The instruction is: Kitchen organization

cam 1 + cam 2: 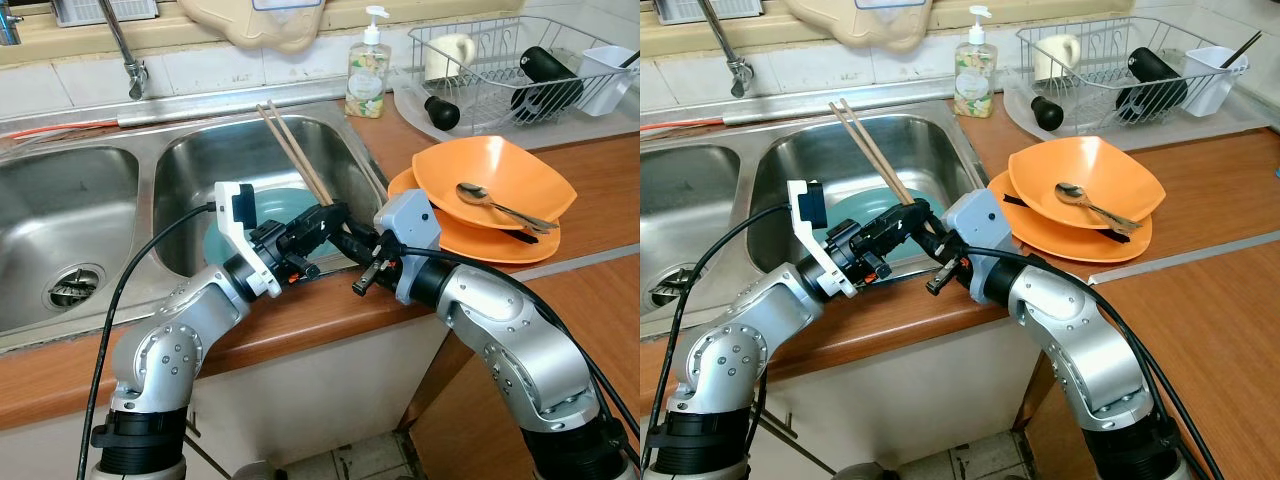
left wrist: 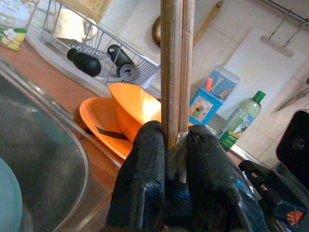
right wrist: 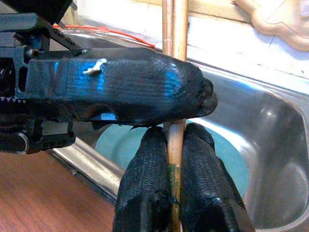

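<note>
Both grippers, left [image 1: 325, 222] and right [image 1: 352, 243], pinch the chopsticks [image 1: 292, 152] at the sink's [image 1: 352, 160] front right edge. Orange bowls [image 1: 495, 185] sit near on the counter [image 1: 590, 180].

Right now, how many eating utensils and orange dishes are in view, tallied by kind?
Chopsticks, held over the sink by both the left gripper and the right gripper: 2
Spoon, lying in the upper orange dish: 1
Dark utensil, lying on the lower orange dish: 1
Orange dishes, stacked on the counter: 2
Total: 6
</note>
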`<state>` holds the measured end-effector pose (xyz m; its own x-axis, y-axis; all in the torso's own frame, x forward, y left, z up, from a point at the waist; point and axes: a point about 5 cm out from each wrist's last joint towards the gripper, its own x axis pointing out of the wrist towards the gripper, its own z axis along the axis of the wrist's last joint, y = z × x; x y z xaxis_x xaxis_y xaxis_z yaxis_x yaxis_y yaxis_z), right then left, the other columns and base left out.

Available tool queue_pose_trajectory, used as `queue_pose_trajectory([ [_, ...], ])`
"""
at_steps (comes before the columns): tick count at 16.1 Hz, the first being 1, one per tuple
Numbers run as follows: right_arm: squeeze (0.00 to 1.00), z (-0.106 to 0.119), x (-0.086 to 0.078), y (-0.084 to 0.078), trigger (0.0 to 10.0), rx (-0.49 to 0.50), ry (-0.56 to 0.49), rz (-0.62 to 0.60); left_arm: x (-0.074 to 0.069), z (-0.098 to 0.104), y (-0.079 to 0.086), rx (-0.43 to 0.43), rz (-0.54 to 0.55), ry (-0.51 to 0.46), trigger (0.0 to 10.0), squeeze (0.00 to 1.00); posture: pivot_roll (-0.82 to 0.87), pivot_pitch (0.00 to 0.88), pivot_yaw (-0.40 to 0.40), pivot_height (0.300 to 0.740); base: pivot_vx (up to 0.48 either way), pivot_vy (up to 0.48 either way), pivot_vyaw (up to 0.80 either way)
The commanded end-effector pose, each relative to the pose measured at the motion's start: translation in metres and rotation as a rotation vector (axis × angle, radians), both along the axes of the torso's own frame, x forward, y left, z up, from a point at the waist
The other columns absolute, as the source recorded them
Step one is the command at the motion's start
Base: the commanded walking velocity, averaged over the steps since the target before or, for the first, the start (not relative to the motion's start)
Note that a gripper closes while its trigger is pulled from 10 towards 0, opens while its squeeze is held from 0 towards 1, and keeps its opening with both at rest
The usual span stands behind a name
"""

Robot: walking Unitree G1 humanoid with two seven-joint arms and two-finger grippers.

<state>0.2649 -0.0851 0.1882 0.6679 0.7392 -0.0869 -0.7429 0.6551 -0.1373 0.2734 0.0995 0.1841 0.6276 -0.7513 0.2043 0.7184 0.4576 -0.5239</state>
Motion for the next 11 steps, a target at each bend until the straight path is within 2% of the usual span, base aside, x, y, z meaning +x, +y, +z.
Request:
queue_pose_trajectory([
  [1, 0.0, 0.002, 0.006, -0.005, 10.0, -0.024, -0.01, -0.054, 0.002, 0.0, -0.001, 0.017, 0.002, 0.0, 0.0, 0.0, -0.04, 0.0, 0.08, 0.74, 0.0, 0.0, 0.0],
  [2, 1.0, 0.002, 0.008, -0.005, 10.0, -0.028, -0.013, -0.067, 0.003, 0.001, 0.0, 0.017, 0.013, -0.002, 0.0, 0.0, -0.04, 0.0, 0.081, 0.74, 0.0, 0.0, 0.0],
  [7, 1.0, 0.005, 0.011, -0.009, 10.0, 0.006, -0.01, -0.101, 0.015, 0.005, 0.007, 0.023, 0.093, -0.014, 0.0, 0.0, -0.04, 0.0, 0.085, 0.74, 0.0, 0.0, 0.0],
  [9, 1.0, 0.004, 0.015, -0.016, 10.0, -0.017, -0.029, -0.154, 0.034, 0.009, 0.016, 0.049, 0.206, -0.009, 0.0, 0.0, -0.04, 0.0, 0.087, 0.74, 0.0, 0.0, 0.0],
  [10, 1.0, 0.004, 0.015, -0.018, 10.0, -0.024, -0.04, -0.163, 0.038, 0.01, 0.018, 0.051, 0.23, -0.003, 0.0, 0.0, -0.04, 0.0, 0.087, 0.74, 0.0, 0.0, 0.0],
  [11, 0.9, 0.005, 0.017, -0.022, 10.0, -0.046, -0.05, -0.185, 0.051, 0.009, 0.024, 0.076, 0.309, 0.037, 0.0, 0.0, -0.04, 0.0, 0.089, 0.74, 0.0, 0.0, 0.0],
])
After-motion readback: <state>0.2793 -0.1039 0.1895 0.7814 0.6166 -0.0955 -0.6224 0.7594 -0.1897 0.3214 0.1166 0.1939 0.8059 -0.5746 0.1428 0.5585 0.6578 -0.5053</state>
